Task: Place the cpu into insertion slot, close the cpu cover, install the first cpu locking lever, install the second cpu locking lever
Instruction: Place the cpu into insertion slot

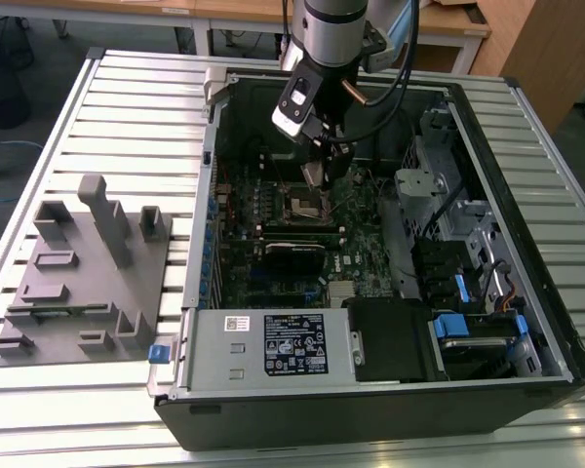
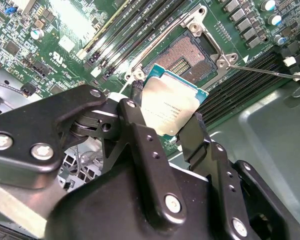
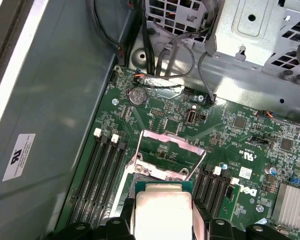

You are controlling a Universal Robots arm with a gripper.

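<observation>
Black and closest to the lens, the pincer (image 2: 166, 107) was clamped on 2 opposite edges of the cpu (image 2: 172, 100), which sat between its fingers with the silver top showing. The chip hung tilted close over the open insertion slot (image 2: 187, 55), not seated. In the first wrist view, the cpu cover (image 3: 171, 142) stood raised beyond the slot.

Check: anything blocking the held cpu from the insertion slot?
Nothing visible does. The hand holds the cpu above the bare insertion slot; the cpu cover stands raised beside it, off the path.
</observation>
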